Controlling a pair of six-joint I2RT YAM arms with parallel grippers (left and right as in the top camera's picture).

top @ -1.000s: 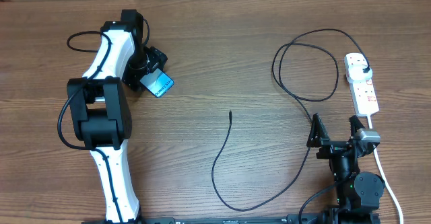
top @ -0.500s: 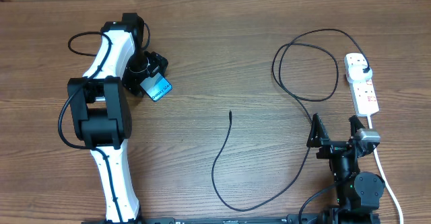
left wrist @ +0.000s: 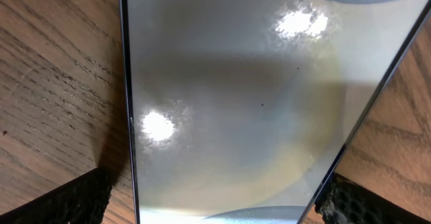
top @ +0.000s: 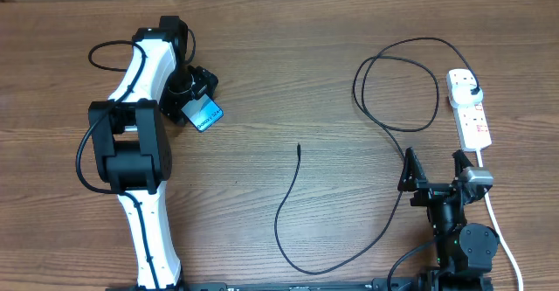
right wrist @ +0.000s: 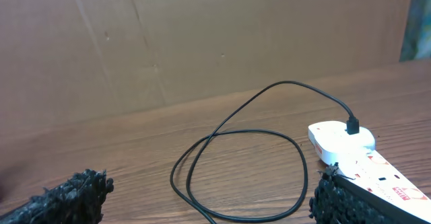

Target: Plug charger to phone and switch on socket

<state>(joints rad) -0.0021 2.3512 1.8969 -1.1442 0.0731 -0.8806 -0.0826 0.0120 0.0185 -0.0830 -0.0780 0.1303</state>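
phone (left wrist: 236, 103) pinched between left gripper (left wrist: 215, 200) fingers, right gripper (top: 434, 170) spread — well apart

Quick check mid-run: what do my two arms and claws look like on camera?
Left arm: white shells, black joints, a looping black cable. Right arm: compact, black, with a grey camera block. Left claw and right claw: black, with rough-textured pads.

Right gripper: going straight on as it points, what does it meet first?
Probably the brown panel behind the table; the power strip sits just right of that line. Depth is unclear.
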